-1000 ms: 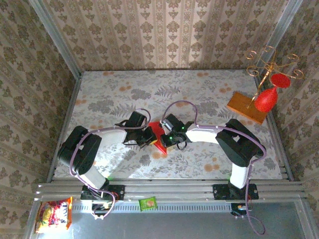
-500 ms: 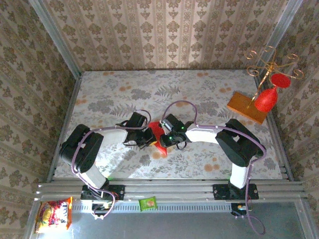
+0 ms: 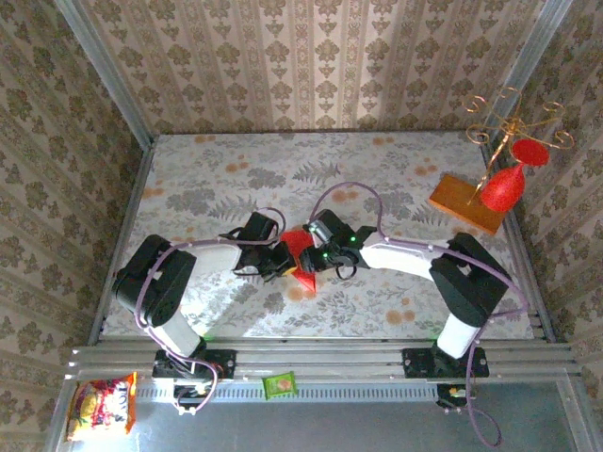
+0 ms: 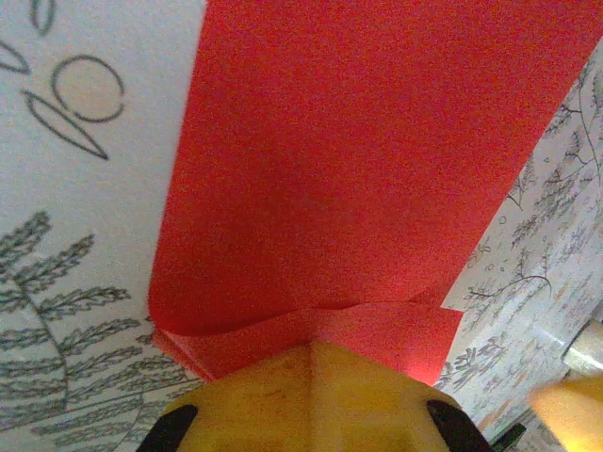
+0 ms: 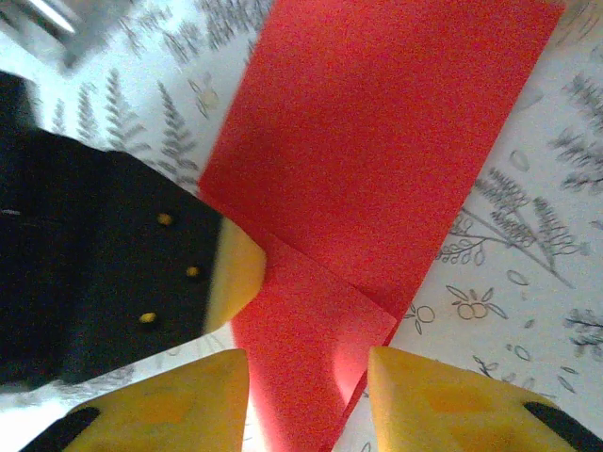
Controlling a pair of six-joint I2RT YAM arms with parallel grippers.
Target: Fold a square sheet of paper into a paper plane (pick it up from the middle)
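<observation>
Currently the sheet of paper [image 3: 298,241] lies flat on the floral table [image 3: 377,179], near the middle and toward the near side, directly between the two grippers. It is bright red and already folded into a narrow oblong, with a slanting crease across it and a short flap turned over at one end.

Left gripper [image 4: 313,353]: yellow fingers pressed together with no gap, tips on the turned-over flap. Cannot tell whether a layer is pinched or the tips only press down.

Right gripper [image 5: 306,363]: fingers [image 5: 443,400] parted, one on either side of the sheet's narrow end. Red paper shows in the gap, and the fingers are not clamped on it.

In the right wrist view, one yellow tip of the left gripper sits against the sheet's long edge, by the crease.

Far right corner: orange-brown wooden board [image 3: 465,202], with a red goblet-shaped ornament [image 3: 500,187] and a gold wire stand [image 3: 513,122] at it.

Below the front rail: a snack packet [image 3: 99,407] and a small green packet [image 3: 279,384].
</observation>
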